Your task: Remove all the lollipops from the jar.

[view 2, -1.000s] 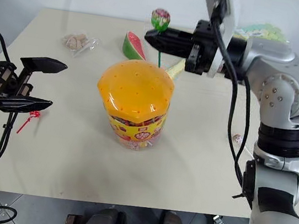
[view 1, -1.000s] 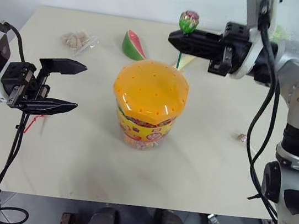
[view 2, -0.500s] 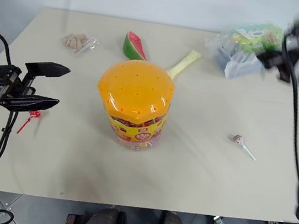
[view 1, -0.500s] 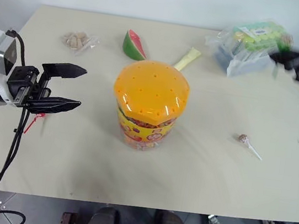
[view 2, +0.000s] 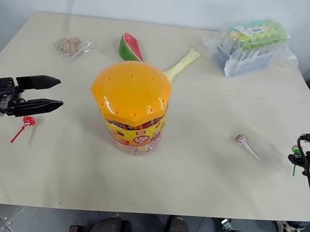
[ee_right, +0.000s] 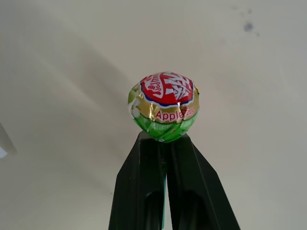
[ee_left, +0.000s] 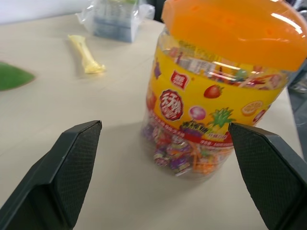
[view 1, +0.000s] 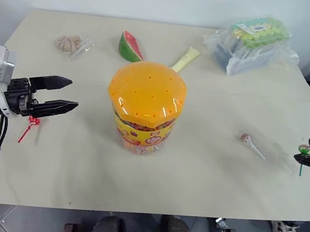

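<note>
Green lollipop carried to the tabletop's right edge for setting down.

The green lollipop (ee_right: 164, 106) is pinched just below its wrapped ball by the closed fingers of the right gripper (view 1: 309, 160), stick running back between the fingers, low over the tabletop near its right edge. Bare surface lies inward of it, and the pink lollipop (view 1: 245, 138) is seen near that edge. The jar (view 1: 145, 107) stands at the tabletop's middle, lid on. The left gripper (view 1: 65, 94) is held level with fingers spread wide and empty, pointed at the jar from the left edge; the red lollipop (view 1: 30, 123) lies on the tabletop beneath it.
</note>
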Robot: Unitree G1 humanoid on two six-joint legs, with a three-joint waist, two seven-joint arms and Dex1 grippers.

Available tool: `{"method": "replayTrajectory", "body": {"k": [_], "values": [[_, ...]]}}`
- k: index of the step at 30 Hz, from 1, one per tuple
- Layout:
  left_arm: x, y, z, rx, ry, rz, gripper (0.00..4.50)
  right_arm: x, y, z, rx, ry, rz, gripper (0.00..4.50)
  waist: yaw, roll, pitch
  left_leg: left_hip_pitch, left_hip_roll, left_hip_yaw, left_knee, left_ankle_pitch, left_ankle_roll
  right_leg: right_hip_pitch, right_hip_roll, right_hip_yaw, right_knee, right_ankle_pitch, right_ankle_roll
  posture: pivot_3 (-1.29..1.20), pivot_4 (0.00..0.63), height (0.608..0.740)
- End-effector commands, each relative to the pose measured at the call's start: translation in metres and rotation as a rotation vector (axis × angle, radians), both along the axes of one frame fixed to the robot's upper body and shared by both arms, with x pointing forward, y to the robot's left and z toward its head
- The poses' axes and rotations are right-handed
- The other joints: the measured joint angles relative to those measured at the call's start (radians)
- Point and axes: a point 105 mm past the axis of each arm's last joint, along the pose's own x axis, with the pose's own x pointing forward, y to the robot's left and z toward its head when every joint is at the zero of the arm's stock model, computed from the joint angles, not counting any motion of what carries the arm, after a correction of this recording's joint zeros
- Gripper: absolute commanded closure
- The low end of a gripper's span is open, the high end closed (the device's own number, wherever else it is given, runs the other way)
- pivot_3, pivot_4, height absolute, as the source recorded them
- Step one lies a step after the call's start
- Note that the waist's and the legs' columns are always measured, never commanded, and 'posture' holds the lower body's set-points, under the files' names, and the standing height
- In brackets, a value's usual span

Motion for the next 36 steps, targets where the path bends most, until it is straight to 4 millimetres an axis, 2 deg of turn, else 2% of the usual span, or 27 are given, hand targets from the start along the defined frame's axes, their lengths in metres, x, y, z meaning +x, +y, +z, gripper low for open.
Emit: {"method": "replayTrajectory", "body": {"k": [1, 2, 5, 11, 14, 18, 21, 23, 27, 29, 33, 36], "values": [[-0.013, 0.009, 0.011, 0.007, -0.029, -0.001, 0.00, 0.000, -0.001, 0.014, 0.001, -0.060, -0.011, 4.49, 0.000, 0.000, 0.000, 0.000, 0.000, 0.000, 0.000, 0.000, 0.000, 0.000, 0.000, 0.000, 0.000, 0.000, 0.000, 0.00, 0.150, 0.740], [-0.013, 0.010, 0.011, 0.005, -0.036, 0.003, 0.00, -0.001, 0.004, 0.013, 0.003, -0.066, 0.020, 3.93, 0.000, 0.000, 0.000, 0.000, 0.000, 0.000, 0.000, 0.000, 0.000, 0.000, 0.000, 0.000, 0.000, 0.000, 0.000, 0.00, 0.150, 0.740], [-0.014, 0.009, 0.012, -0.008, -0.050, 0.006, 0.00, -0.005, 0.012, 0.013, 0.010, -0.075, 0.051, 3.06, 0.008, 0.000, 0.000, 0.000, 0.000, 0.000, 0.000, 0.000, 0.000, 0.000, 0.000, 0.000, 0.000, 0.000, 0.000, 0.00, 0.150, 0.740], [-0.011, 0.007, 0.018, -0.019, -0.108, -0.001, 0.00, -0.015, 0.023, 0.024, 0.018, -0.138, 0.092, 0.96, 0.019, 0.000, 0.000, 0.000, 0.000, 0.000, 0.001, 0.000, 0.000, 0.000, 0.000, 0.000, 0.001, 0.000, 0.000, 0.00, 0.150, 0.740], [-0.009, 0.006, 0.017, -0.008, -0.109, -0.010, 0.00, -0.024, 0.049, 0.036, 0.016, -0.178, 0.235, 0.02, 0.026, 0.000, 0.000, 0.000, 0.000, 0.000, 0.001, 0.000, 0.000, 0.000, 0.000, 0.000, 0.001, 0.000, 0.000, 0.00, 0.150, 0.740], [-0.007, 0.006, 0.016, -0.002, -0.116, -0.019, 0.00, -0.032, 0.082, 0.064, 0.021, -0.280, 0.384, 0.02, 0.027, 0.000, 0.000, 0.001, 0.000, 0.000, 0.001, -0.001, 0.000, 0.001, 0.000, 0.001, 0.001, 0.000, 0.000, 0.00, 0.150, 0.740], [-0.002, 0.006, 0.020, 0.002, -0.180, -0.002, 0.00, -0.041, 0.133, 0.104, 0.059, -0.443, 0.632, 0.02, 0.026, 0.000, 0.000, 0.001, 0.000, 0.000, 0.002, -0.001, 0.000, 0.000, 0.000, 0.001, 0.002, 0.000, 0.000, 0.00, 0.150, 0.740], [0.003, 0.008, 0.023, 0.012, -0.237, 0.029, 0.00, -0.051, 0.165, 0.115, 0.097, -0.484, 0.809, 0.02, 0.026, 0.000, 0.000, 0.002, 0.000, 0.000, 0.001, -0.001, 0.000, 0.000, 0.000, 0.001, 0.002, 0.000, 0.000, 0.00, 0.150, 0.740], [0.005, 0.006, 0.020, -0.010, -0.183, 0.007, 0.00, -0.051, 0.203, 0.111, 0.085, -0.473, 1.010, 0.02, 0.027, -0.003, -0.002, 0.002, 0.000, 0.000, 0.002, -0.002, 0.000, 0.001, 0.000, 0.001, 0.002, 0.000, 0.000, 0.00, 0.150, 0.740], [0.006, 0.008, 0.019, -0.015, -0.174, 0.023, 0.00, -0.049, 0.213, 0.106, 0.078, -0.455, 1.069, 0.02, 0.026, -0.004, -0.002, 0.001, 0.000, 0.000, 0.003, -0.002, 0.001, 0.001, 0.000, 0.001, 0.002, 0.000, 0.000, 0.00, 0.150, 0.740], [-0.001, 0.018, 0.015, 0.004, -0.147, 0.055, 0.00, -0.049, 0.219, 0.088, 0.041, -0.419, 1.162, 0.02, 0.029, -0.004, -0.002, 0.001, 0.000, 0.000, 0.004, -0.003, 0.001, 0.001, 0.000, 0.001, 0.002, 0.000, 0.000, 0.00, 0.150, 0.740], [-0.012, 0.028, 0.006, 0.004, -0.108, 0.090, 0.00, -0.048, 0.218, 0.079, 0.052, -0.434, 1.169, 0.02, 0.026, -0.004, -0.002, 0.001, 0.000, 0.000, 0.003, -0.003, 0.001, 0.001, 0.000, 0.001, 0.001, 0.000, 0.000, 0.00, 0.150, 0.740]]}}
